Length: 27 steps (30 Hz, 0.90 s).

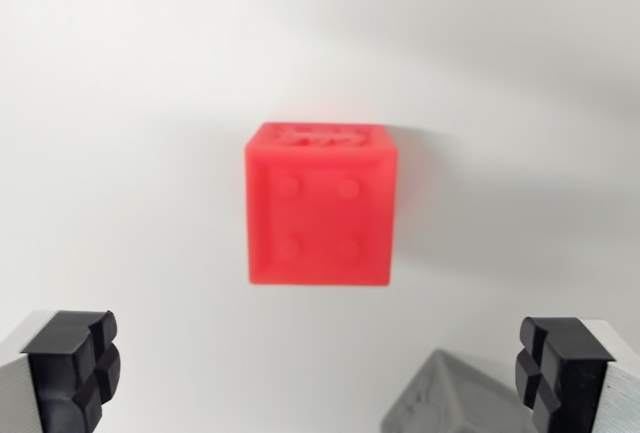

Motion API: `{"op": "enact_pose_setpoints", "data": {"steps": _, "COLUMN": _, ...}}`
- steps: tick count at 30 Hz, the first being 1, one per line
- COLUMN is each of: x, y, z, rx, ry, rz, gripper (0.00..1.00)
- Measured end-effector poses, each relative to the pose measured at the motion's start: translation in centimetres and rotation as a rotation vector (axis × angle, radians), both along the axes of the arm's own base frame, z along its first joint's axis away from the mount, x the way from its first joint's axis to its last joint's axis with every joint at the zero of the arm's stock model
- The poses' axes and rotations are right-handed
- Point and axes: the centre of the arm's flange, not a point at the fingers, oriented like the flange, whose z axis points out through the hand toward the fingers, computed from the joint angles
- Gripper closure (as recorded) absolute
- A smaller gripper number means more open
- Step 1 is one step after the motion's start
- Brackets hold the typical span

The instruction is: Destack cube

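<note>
A plain white surface [120, 103] fills the wrist view, smooth and unmarked. A red cube [318, 208] with four round studs on its near face rests on it at centre, throwing a soft shadow toward the wrist view's right. A grey cube [450, 403], partly cut off by the bottom edge, lies apart from the red one.

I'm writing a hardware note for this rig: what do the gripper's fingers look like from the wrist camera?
The gripper shows two fingers at the bottom corners. Each has a light grey, blocky body ending in a black pad whose face is cut by grooves into rounded lobes. No cables or markings are visible on them.
</note>
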Motion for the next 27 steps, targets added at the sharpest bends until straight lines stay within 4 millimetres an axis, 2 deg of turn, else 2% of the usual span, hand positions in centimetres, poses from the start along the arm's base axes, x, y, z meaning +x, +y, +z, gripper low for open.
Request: {"op": "enact_pose_setpoints", "data": {"steps": 27, "x": -0.1, "y": 0.0, "z": 11.2, "rx": 0.002, "ry": -0.001, "rz": 0.000, "gripper": 0.00}}
